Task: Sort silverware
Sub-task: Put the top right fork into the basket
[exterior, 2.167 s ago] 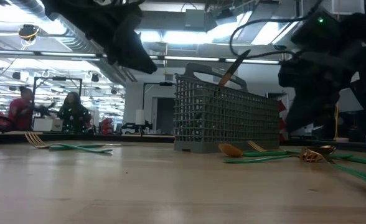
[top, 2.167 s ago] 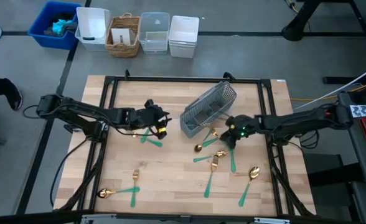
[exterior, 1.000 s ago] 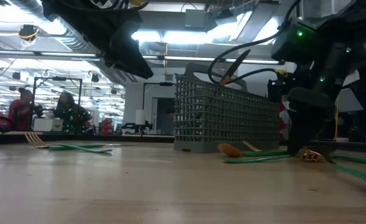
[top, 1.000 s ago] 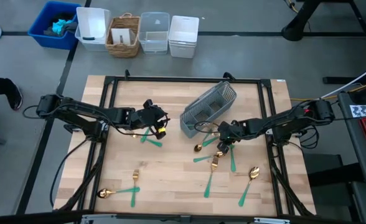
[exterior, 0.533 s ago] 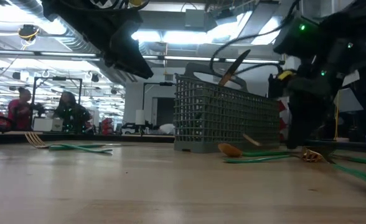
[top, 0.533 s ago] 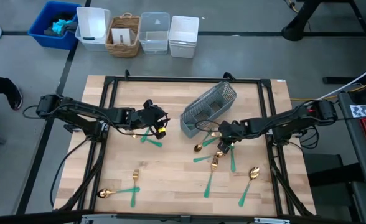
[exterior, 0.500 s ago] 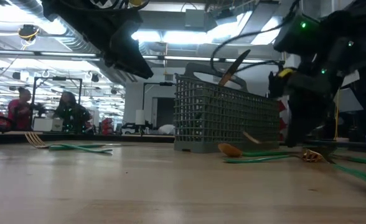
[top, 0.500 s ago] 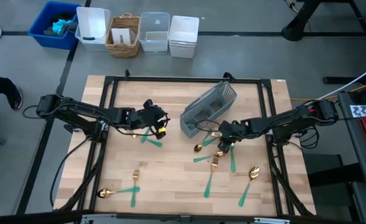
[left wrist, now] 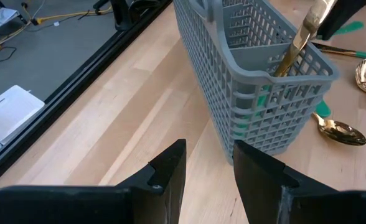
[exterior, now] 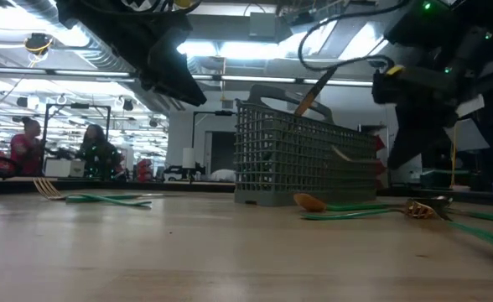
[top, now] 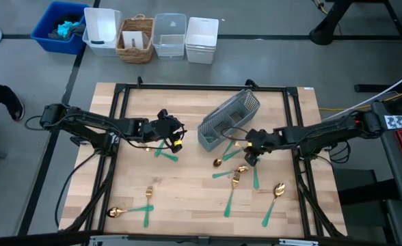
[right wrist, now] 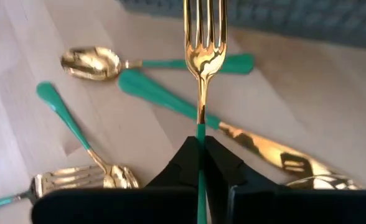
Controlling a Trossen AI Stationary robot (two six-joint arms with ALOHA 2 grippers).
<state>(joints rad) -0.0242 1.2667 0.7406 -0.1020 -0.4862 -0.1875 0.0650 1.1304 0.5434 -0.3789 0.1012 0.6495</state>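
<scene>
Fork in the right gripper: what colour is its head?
Shiny gold, on the fork held by the right gripper; clearest in the right wrist view.

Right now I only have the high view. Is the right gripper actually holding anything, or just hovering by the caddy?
Observer: It is holding. The right wrist view shows the right gripper shut on a fork, pinching the teal handle with the gold tines pointing out ahead.
Operator: And the left gripper?
Observer: The left wrist view shows the left gripper open with nothing between its fingers, facing the plastic caddy.
Operator: Anything in the caddy yet?
Observer: One gold-headed piece leans in an end compartment, teal handle down. I cannot tell which kind of utensil it is.
</scene>
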